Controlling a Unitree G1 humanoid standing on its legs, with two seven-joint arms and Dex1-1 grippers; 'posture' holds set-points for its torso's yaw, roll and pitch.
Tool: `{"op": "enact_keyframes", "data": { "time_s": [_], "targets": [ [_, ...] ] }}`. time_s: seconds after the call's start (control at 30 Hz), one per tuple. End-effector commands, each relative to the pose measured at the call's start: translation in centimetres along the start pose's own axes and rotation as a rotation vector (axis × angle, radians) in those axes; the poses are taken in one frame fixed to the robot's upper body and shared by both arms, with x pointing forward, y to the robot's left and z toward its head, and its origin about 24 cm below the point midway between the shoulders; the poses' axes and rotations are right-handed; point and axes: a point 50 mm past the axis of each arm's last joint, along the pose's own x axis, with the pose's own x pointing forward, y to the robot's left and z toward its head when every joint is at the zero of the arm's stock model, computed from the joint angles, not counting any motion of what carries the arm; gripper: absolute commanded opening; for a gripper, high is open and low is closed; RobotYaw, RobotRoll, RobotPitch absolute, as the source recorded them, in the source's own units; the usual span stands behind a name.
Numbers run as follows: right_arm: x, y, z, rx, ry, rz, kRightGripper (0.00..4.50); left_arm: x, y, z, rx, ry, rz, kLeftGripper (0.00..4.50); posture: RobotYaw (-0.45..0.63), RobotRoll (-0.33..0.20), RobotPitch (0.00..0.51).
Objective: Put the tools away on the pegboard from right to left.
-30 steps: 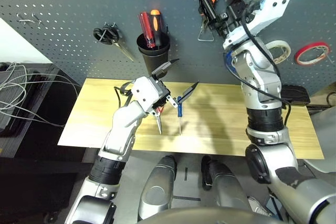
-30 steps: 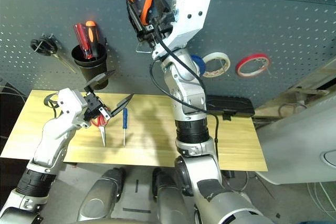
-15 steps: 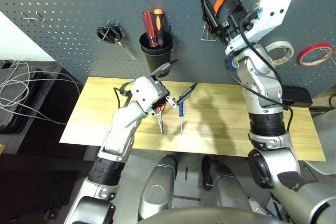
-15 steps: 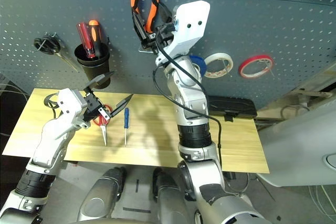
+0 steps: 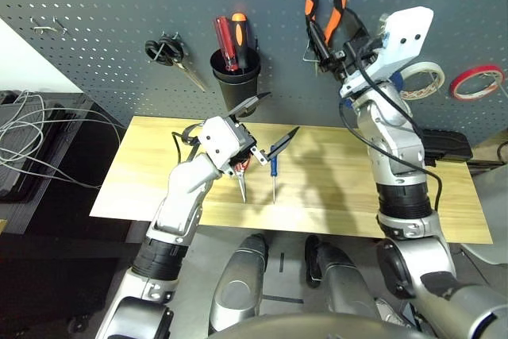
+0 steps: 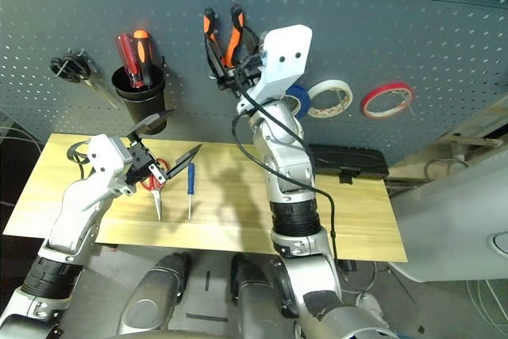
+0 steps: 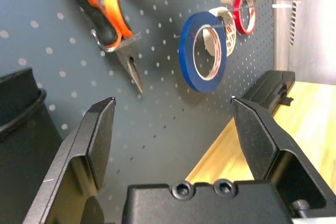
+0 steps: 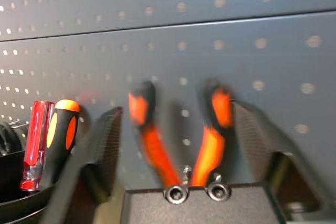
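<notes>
Right end effector (image 8: 178, 129) is raised to the perforated grey-blue pegboard (image 5: 95, 29), black fingers spread either side of the orange-and-black-handled pliers (image 5: 325, 17) — hung on a wire hook. Left end effector (image 5: 266, 121) is spread above the pale wooden table (image 5: 333, 188) — over the slim blue-handled screwdriver (image 5: 272, 172) and red-handled scissors (image 5: 240, 174).

no readable text, no labels, no numbers anywhere

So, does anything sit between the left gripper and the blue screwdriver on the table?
Nothing visible does. The left gripper hangs open above the screwdriver with clear air between them. The red scissors lie beside the screwdriver, toward the robot's left, not across it.
</notes>
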Motion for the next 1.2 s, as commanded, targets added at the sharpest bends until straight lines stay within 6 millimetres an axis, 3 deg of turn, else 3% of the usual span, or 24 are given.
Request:
{"op": "enact_keyframes", "data": {
  "time_s": [0.03, 0.27, 0.43, 0.57, 0.87, 1.2],
  "targets": [
    [-2.2, -0.3, -0.1, -0.006, 0.047, -0.012, 4.45, -0.2, -0.8, -0.8, -0.019, 0.058, -0.046, 4.5, 0.23, 0.0, 0.243],
    [-8.7, 0.0, -3.3, 0.098, 0.367, -0.064, 4.45, -0.7, -1.5, -2.1, -0.05, 0.146, -0.081, 4.5, 0.21, 0.0, 0.241],
    [-11.1, -0.6, -6.4, 0.292, 0.63, -0.177, 4.45, -1.0, -2.1, -3.8, -0.078, 0.254, -0.109, 4.5, 0.19, 0.0, 0.24],
    [-13.2, -1.5, -9.0, 0.361, 0.855, -0.23, 4.45, -1.5, -3.0, -6.6, -0.14, 0.451, -0.131, 4.5, 0.19, 0.0, 0.243],
    [-14.5, -2.2, -11.0, 0.403, 1.004, -0.224, 4.45, -0.5, -3.5, -10.6, -0.193, 0.669, -0.05, 4.5, 0.19, 0.0, 0.254],
    [-14.4, -0.6, -11.9, 0.406, 1.064, -0.122, 4.45, 1.6, -4.0, -13.6, -0.309, 0.866, 0.027, 4.5, 0.16, 0.0, 0.265]
  ]
}}
